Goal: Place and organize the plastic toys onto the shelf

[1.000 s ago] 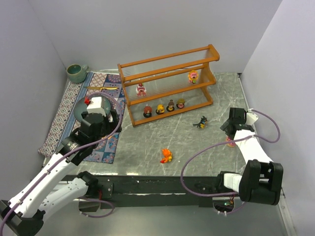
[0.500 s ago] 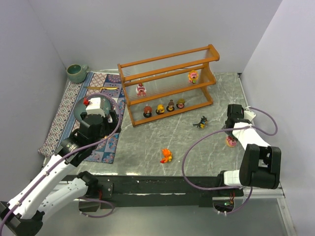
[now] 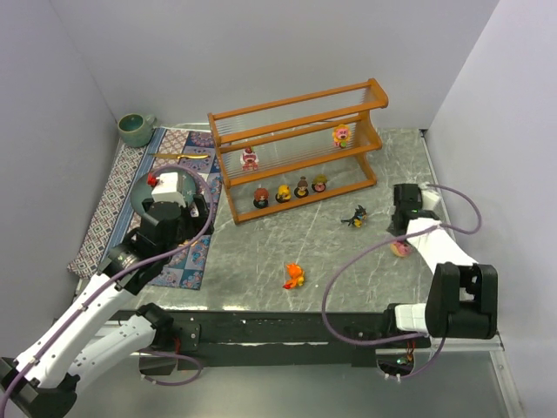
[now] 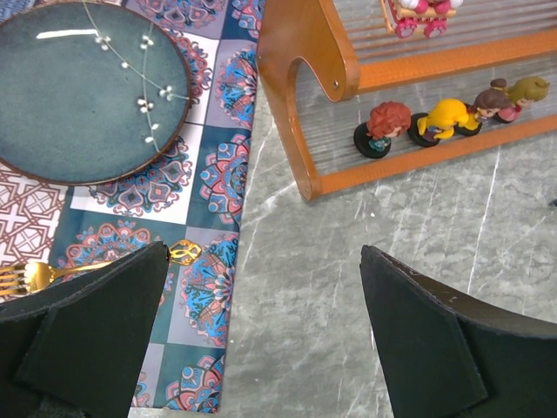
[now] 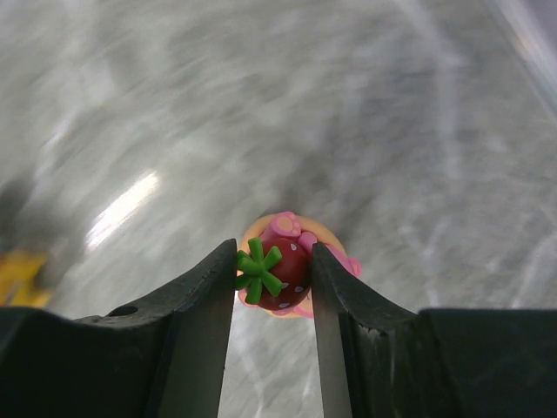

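Desk (image 3: 261, 252): grey, marbled; carrying every item listed below.
Shelf (image 3: 372, 131) (image 4: 300, 52): three tiers, standing upright toward the far edge of the desk, left end just beside the mat.
Mat (image 3: 122, 200) (image 4: 218, 174): patterned cloth, lying along the left edge of the desk and reaching toward the far left corner.
Left gripper (image 4: 263, 252): hovering over the right edge of the mat, near the left end of the shelf; jaws standing wide, holding nothing.
Right gripper (image 5: 274, 252): working near the right edge of the desk; jaws standing narrow, gripping the pink toy on both sides.
Plate (image 3: 139, 196) (image 4: 83, 87): teal, resting on the mat, partly hidden under the left gripper in the top view.
Cup (image 3: 136, 129): green, sitting at the far left corner, at the far end of the mat.
Fork (image 3: 181, 156) (image 4: 35, 277): gold, lying on the mat beside the plate.
Bottom-tier toys (image 3: 283, 193) (image 4: 444, 117): four, standing in a row on round dark bases, close together, toward the middle of the tier.
Middle-tier toys (image 3: 250, 159): two, standing well apart, one toward the left end and one toward the right end.
Black toy (image 3: 356, 217): lying on the desk just in front of the right end of the shelf.
Orange toy (image 3: 293, 276): lying on the desk toward the near edge, about midway between the arms.
Pink toy (image 3: 401, 248) (image 5: 283, 279): strawberry-topped, sitting between the right fingers near the right edge of the desk; whether it is touching the desk cannot be told.
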You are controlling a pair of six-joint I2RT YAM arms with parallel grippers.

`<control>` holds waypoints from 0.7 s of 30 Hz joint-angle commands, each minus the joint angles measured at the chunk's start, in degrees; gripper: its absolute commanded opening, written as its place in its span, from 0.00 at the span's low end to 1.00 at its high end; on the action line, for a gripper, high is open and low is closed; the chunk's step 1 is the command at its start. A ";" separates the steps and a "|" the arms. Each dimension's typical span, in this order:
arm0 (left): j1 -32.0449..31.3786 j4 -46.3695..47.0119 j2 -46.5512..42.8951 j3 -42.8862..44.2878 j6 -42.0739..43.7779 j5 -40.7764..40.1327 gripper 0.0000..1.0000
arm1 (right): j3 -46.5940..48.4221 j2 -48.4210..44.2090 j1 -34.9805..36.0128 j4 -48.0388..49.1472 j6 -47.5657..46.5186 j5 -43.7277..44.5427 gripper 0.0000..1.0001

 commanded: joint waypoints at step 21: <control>8.42 10.72 9.19 -1.41 -5.29 36.15 0.97 | -2.03 -13.87 59.87 17.95 -38.42 -15.34 0.00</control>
